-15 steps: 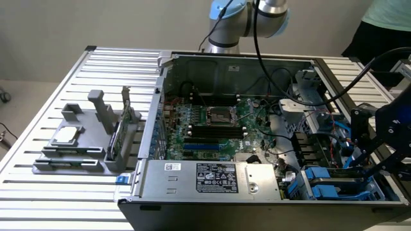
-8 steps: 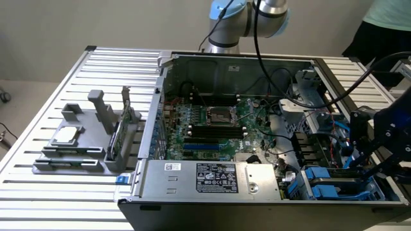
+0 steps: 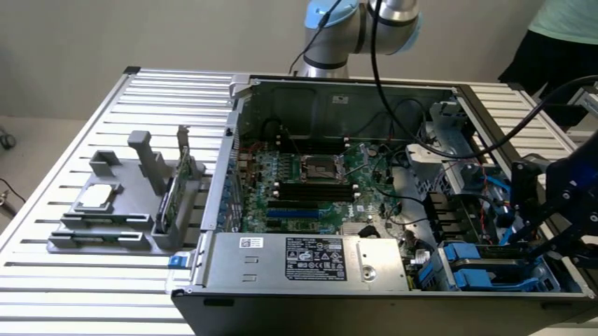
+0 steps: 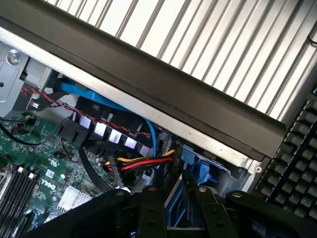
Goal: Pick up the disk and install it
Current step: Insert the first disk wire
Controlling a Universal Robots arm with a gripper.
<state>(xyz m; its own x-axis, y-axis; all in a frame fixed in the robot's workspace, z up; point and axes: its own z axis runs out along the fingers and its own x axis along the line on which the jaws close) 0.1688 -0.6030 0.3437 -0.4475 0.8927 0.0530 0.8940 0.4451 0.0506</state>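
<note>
Disk: low in the drive bay at the corner of the open computer case, on the exterior view's right; grey face framed by blue rails, lying flat among other blue plastic parts.
Table: ribbed metal slats, carrying everything.
Grey holder: on the table at the exterior view's left, just beside the case; small flat silver square piece resting on top of it.
Computer case: lying on its side, lid off, interior exposed.
Motherboard: green, flat on the case floor, with black memory slots near its middle.
Silver box: along the near wall of the case, labelled stickers on its top, to the left of the disk.
Cables: red, yellow and black bundle plus a blue lead, running beside the bay.
End effector: black, reaching down at the right end of the bay; clamped on the disk's blue plastic end, one finger on either side of it.
Person: standing beyond the table's far right corner, light top and dark clothing below.
</note>
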